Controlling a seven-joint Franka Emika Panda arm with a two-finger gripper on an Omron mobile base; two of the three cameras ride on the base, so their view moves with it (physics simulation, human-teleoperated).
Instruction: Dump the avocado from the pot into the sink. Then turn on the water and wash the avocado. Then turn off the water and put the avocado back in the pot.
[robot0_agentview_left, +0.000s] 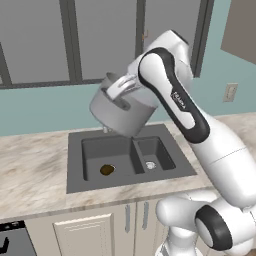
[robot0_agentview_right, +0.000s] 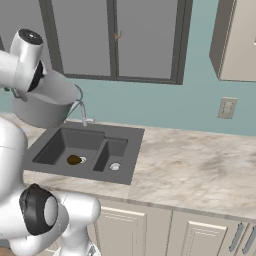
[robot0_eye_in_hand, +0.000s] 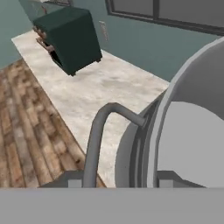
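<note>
We hold the pot tipped in the air above the back of the sink, the claw clenched on its handle. The avocado already lies at the bottom of the large left basin, just beside the drain, so we judge the dumping done; the step now is to set the pot aside. To do it well we should level the pot first, carry it clear of the basins and lower it flat onto bare tabletop, close enough to reach again at the end.

Going left to right: a wide free stretch of tabletop lies left of the sink, then the large basin with the avocado, then the small basin with its silver drain, then more bare tabletop to the right. The slim faucet rises just behind the sink, right under and beside the pot. It is the one obstacle, so we should lift before we swing. A wall outlet sits well off to the right.
</note>
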